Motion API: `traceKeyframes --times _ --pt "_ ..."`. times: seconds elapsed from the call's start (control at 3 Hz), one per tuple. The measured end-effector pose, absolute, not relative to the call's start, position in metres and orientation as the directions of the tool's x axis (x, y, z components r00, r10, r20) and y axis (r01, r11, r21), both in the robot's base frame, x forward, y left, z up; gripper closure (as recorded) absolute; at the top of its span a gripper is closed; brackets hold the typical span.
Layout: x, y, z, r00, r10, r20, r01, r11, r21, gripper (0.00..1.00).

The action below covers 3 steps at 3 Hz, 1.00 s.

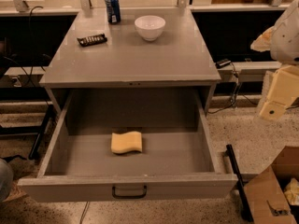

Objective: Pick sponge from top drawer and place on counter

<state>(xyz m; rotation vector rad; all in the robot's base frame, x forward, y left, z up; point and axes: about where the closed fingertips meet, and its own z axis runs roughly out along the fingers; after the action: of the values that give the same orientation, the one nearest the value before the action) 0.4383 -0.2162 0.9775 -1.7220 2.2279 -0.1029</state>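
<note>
Sponge (126, 142) lies flat in the open top drawer (187, 186), so the end effector (276, 99), off at three o'clock with its grip fully open, should come straight down across its narrower width.

The arm (288, 34) comes in at the 3 o'clock edge of the view, its white rounded housing uppermost. Beneath it the cream claw (275, 101) hangs in the air, tipped toward 7 o'clock.
</note>
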Motion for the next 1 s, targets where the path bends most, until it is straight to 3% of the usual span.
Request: traceKeyframes --times 0.33,1.0 --pt "0.439 -0.212 0.972 -0.214 -0.952 -0.217 -0.932 0.265 -0.246 0.0" --pt "0.435 -0.134 0.87 -0.147 -0.907 -0.394 -0.968 0.213 -0.131 0.0"
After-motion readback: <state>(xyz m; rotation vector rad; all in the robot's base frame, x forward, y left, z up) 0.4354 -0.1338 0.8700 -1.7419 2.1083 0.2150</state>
